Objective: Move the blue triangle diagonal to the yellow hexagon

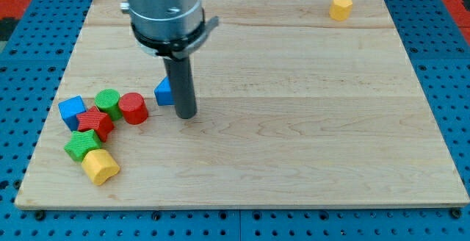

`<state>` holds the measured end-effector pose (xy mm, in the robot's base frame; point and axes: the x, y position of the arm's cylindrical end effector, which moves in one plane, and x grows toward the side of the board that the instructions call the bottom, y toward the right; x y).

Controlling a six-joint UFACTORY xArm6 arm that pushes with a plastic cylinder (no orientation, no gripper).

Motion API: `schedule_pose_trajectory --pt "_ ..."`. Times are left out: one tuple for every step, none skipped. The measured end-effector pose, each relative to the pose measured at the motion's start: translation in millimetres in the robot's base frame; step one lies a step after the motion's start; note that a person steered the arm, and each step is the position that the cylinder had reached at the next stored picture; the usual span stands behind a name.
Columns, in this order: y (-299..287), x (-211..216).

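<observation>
The blue triangle (163,92) lies on the wooden board's left half, partly hidden behind my dark rod. My tip (186,114) rests on the board just right of and slightly below the triangle, touching or nearly touching it. The yellow hexagon (340,7) sits far off at the view's top right, near the board's top edge.
A cluster lies at the view's left: a red cylinder (133,108), a green cylinder (108,102), a blue cube (72,112), a red star (95,123), a green star (81,145) and a yellow block (100,166). The wooden board (294,123) sits on a blue pegboard.
</observation>
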<state>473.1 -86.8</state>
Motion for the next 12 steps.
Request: schedule_pose_trajectory --pt "-6 -49" --pt "6 -46" --pt "1 -11" --pt "-49 -17" --pt "-82 -40" --pt "-26 -71" --pt "41 -100" --pt "91 -113" --pt "149 -134" --pt "157 -114" --pt "170 -98" --pt "184 -95"
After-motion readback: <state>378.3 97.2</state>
